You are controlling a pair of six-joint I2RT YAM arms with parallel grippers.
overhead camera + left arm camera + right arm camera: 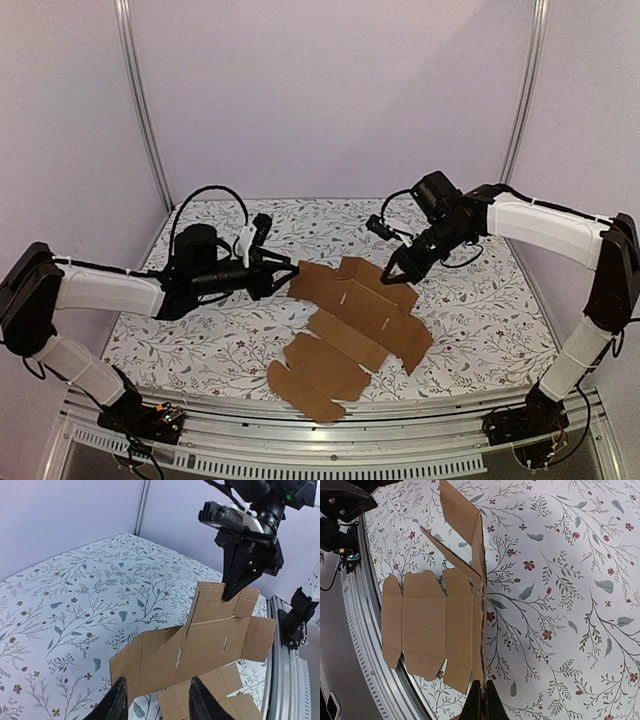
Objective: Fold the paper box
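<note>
On the first fold, your right gripper (483,701) pinched the paper box's (350,315) raised far panel while your left gripper (155,700) gaped empty; next, it likely needed to pin the base.

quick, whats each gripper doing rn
Left gripper: open, fingers either side of the paper box edge.
Right gripper: closed, pinching a raised flap of the paper box.

paper box (350,315) – plain brown cardboard, matt, fibrous cut edges. table cover (200,335) – floral print cloth, matt. front rail (350,428) bare metal, dull sheen. arm shells (105,290) smooth white plastic. left gripper (157,680) black plastic, slightly glossy.
</note>
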